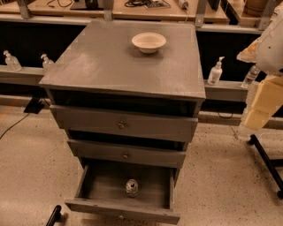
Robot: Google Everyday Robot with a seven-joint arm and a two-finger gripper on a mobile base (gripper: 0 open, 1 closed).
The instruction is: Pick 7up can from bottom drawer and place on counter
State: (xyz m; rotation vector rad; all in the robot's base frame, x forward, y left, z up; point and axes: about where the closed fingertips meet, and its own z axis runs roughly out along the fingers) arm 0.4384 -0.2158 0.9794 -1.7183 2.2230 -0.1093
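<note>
The gripper (260,111) was seen at the right edge of the view, pale yellow and blurred, held beside the cabinet at about the height of the top drawer front. Whether it was spread or pressed together could not be told. Nothing was seen to be held in it.

The can (131,187) was found well below and to the left of the gripper, well apart from it. It was stood upright on the floor of the bottom drawer (104,182), near the middle and towards the front wall, with its silver lid turned up. The drawer was pulled out, and no other item was seen in it.

The counter (110,66) was spread to the left of the gripper and slightly above it. A bowl (149,42) was set on its far part, up and to the left of the gripper. Two shut drawer fronts (121,125) with round knobs were stacked between the counter and the open drawer.

A bottle (215,71) was stood on a ledge just to the upper left of the gripper, and a second one (250,77) was partly covered by the arm above it. Two more bottles (12,61) were placed far to the left. A bench (132,12) was seen behind the counter, carrying cables.
</note>
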